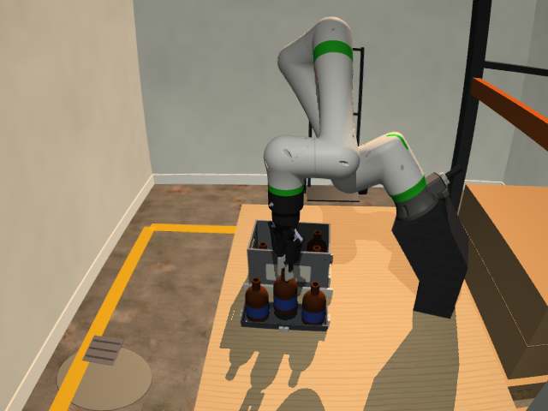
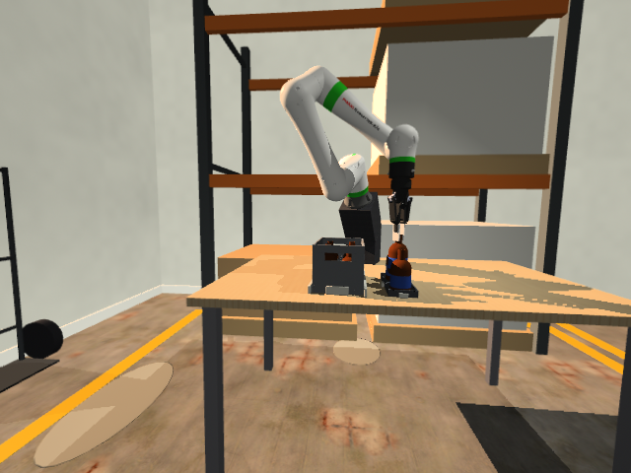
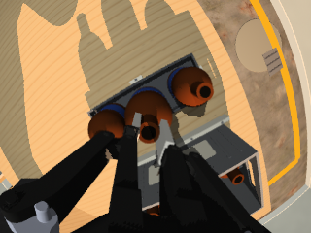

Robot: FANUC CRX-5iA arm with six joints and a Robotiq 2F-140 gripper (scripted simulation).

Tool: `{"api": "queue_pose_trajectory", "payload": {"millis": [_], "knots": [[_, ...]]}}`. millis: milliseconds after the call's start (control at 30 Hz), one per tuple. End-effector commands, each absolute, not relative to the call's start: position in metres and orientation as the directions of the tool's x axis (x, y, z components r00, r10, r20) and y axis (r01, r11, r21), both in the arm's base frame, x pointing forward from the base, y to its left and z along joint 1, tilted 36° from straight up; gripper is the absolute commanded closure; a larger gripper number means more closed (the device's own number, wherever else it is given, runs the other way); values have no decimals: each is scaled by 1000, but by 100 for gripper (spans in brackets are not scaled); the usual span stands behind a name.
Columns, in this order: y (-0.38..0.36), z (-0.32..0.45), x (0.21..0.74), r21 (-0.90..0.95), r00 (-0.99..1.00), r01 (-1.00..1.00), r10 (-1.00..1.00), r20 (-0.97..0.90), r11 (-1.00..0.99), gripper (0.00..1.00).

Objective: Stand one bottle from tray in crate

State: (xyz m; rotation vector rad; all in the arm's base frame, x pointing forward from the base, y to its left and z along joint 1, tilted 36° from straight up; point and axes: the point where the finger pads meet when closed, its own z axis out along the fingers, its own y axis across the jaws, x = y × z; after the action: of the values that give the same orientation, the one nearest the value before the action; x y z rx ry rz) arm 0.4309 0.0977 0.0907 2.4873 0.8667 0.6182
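My gripper point(image 1: 284, 271) point(image 2: 398, 235) point(image 3: 148, 126) is shut on the neck of the middle brown bottle point(image 1: 285, 288) point(image 2: 397, 249) point(image 3: 144, 106). This bottle hangs upright, its base a little above the tray point(image 1: 265, 325) point(image 3: 156, 78). A second bottle point(image 1: 256, 297) point(image 2: 400, 268) point(image 3: 187, 85) and a third bottle point(image 1: 313, 301) point(image 3: 103, 127) stand upright on the tray, either side of it. The grey crate point(image 1: 256, 267) point(image 2: 336, 275) point(image 3: 232, 145) stands level behind the tray. Several bottles show inside it; its other cells are hidden by the wall and gripper.
The crate's high front wall stands close beside the tray. The wooden table point(image 1: 367, 282) point(image 2: 285, 293) carries both. The robot's dark pedestal point(image 1: 436, 265) point(image 2: 361, 232) stands to the right in the top view. Tall shelving point(image 2: 201, 127) rises behind the arm in the exterior view.
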Motion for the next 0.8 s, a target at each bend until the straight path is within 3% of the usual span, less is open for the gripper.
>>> {"api": "queue_pose_trajectory", "payload": {"millis": [0, 767], "knots": [[99, 94, 429, 528, 705, 465, 658, 265, -711, 100], [104, 112, 417, 528, 705, 465, 658, 265, -711, 100]]}}
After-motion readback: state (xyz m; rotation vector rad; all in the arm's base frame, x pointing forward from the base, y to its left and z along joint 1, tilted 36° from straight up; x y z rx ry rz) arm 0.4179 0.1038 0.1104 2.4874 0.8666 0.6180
